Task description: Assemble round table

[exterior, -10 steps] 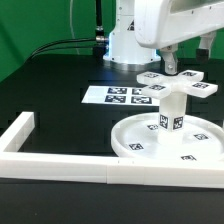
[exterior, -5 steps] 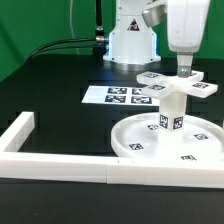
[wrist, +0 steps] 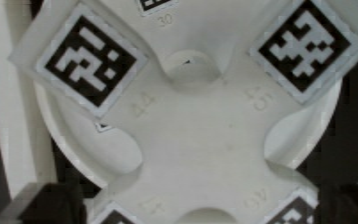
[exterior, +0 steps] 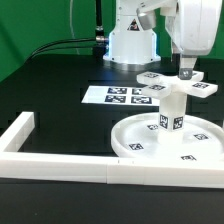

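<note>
The large rimmed round disc [exterior: 133, 141] lies on the black table at the exterior view's right. The short cylinder leg [exterior: 172, 112] stands upright on it. The cross-shaped piece [exterior: 172, 86] sits on top of the leg, tags facing up. My gripper [exterior: 187, 72] is directly over the cross-shaped piece, down at its right arm. In the wrist view the cross-shaped piece [wrist: 194, 120] fills the picture, and my gripper [wrist: 197, 207] has a dark finger [wrist: 51, 200] on either side of it. The jaws stand wide apart, straddling the piece.
The marker board [exterior: 112, 95] lies flat behind the disc, in front of the robot base [exterior: 130, 45]. The long white square-bar frame [exterior: 60, 166] runs along the table's front and turns back at the exterior view's left. Black cables trail at the back left.
My gripper has turned, staying nearly in place over the cross-shaped piece. The disc, leg and cross-shaped piece have not moved.
</note>
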You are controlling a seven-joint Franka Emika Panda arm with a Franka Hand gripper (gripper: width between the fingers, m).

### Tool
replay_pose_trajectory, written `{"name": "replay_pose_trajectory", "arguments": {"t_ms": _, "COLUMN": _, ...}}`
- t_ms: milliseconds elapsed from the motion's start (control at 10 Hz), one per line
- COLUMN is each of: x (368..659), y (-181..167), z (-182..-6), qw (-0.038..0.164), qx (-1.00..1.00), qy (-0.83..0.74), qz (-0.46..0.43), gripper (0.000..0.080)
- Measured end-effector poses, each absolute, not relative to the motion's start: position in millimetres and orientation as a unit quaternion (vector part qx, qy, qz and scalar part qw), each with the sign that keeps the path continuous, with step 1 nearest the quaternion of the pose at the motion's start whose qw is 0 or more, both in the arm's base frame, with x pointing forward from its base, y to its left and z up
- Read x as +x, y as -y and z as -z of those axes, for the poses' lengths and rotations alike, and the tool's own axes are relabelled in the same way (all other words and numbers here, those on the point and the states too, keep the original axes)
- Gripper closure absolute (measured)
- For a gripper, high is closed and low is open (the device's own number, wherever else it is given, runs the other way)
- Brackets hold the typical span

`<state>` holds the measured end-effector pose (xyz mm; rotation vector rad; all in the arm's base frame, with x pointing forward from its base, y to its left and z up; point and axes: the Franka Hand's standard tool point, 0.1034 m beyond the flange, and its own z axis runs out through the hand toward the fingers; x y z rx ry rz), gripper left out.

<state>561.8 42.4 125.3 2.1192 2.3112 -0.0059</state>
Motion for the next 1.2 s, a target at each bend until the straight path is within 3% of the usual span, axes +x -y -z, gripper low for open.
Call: {"name": "replay_pose_trajectory", "arguments": {"t_ms": 1200, "x": 562, "y": -37, "z": -101.7, "qw": -0.007, "qx": 0.673, "qy": -0.739, "qz": 0.018, "gripper": 0.0151}}
